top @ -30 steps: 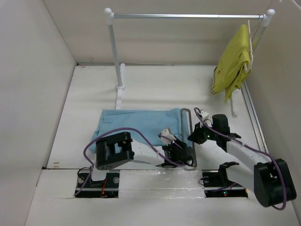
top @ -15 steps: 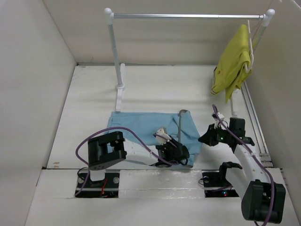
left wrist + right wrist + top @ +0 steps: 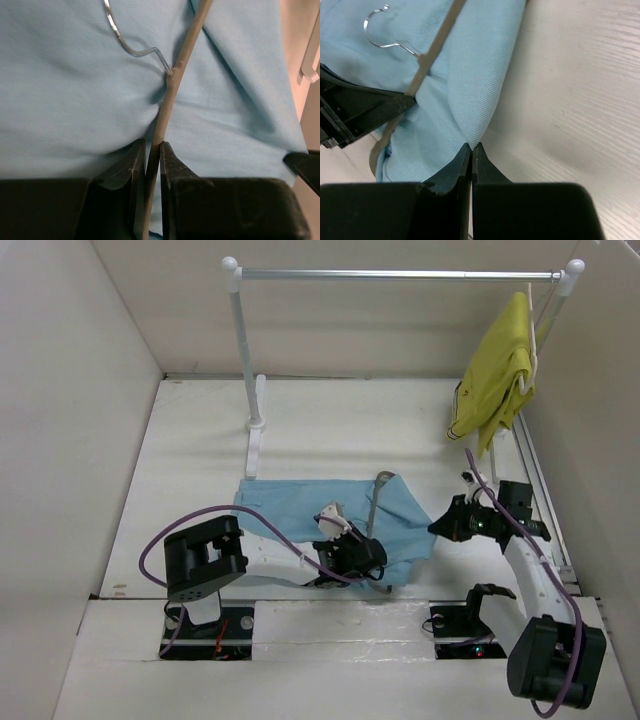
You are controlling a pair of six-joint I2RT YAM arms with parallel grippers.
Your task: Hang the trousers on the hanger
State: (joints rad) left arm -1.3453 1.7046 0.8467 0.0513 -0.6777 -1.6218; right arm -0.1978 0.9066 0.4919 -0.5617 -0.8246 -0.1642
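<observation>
The light blue trousers [image 3: 295, 512] lie flat on the table's near half, and their cloth fills the left wrist view [image 3: 75, 90]. The thin grey hanger [image 3: 374, 502] lies across them, cloth showing on both its sides. My left gripper [image 3: 362, 558] is shut on the hanger's bar [image 3: 170, 95], which runs up between its jaws [image 3: 152, 145]; the wire hook [image 3: 114, 27] curls off to the left. My right gripper [image 3: 438, 527] is shut on the right edge of the trousers [image 3: 470, 75], the cloth pinched at its tips [image 3: 471, 146]. The hanger [image 3: 427, 55] shows beyond.
A white clothes rail [image 3: 400, 274] spans the back on a post [image 3: 245, 360]. A yellow-green garment [image 3: 495, 380] hangs at its right end. White walls close in the left, back and right. Bare table [image 3: 580, 100] lies to the right of the trousers.
My right gripper has moved right, dragging the trousers' edge past the hanger. My left gripper has shifted left with the hanger, so cloth now lies on both sides of it.
</observation>
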